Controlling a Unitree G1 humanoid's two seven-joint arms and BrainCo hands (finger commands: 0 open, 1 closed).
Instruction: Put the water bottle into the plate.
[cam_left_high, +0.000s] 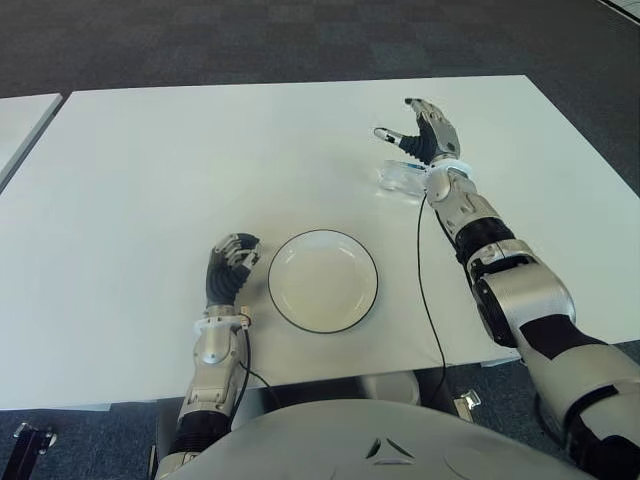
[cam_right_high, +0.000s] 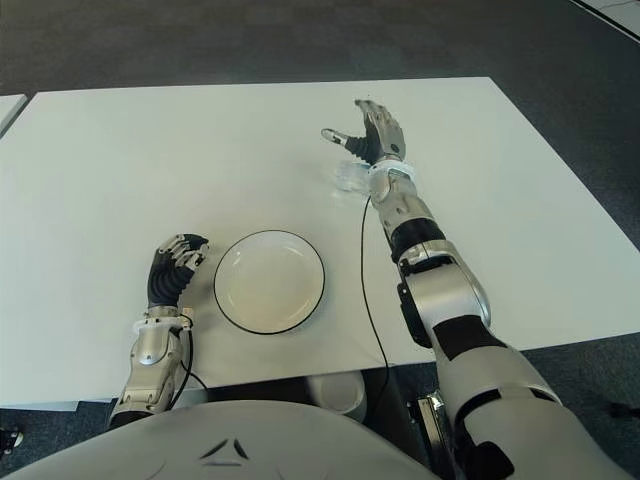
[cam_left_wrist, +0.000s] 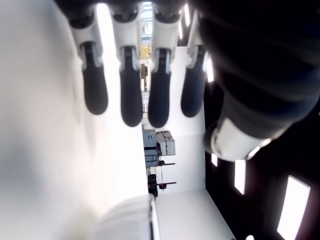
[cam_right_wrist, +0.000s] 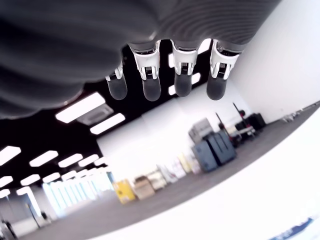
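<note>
Water bottle (cam_left_high: 403, 177) lies upper right on the table (cam_left_high: 150, 180), under the spread, empty right hand (cam_left_high: 428, 133); plate (cam_left_high: 322, 281) lower centre; left hand (cam_left_high: 231, 265) curled, empty, beside the plate's left.

The white table (cam_left_high: 150, 200) is lying bare between the 2 hands except for the plate (cam_left_high: 323, 281) — its top is standing open. The left hand (cam_left_high: 230, 266) is sitting just beside the plate's left rim. The right hand (cam_left_high: 425, 132) is hovering with fingers spread over the water bottle (cam_left_high: 400, 177) — well apart from the plate.
</note>
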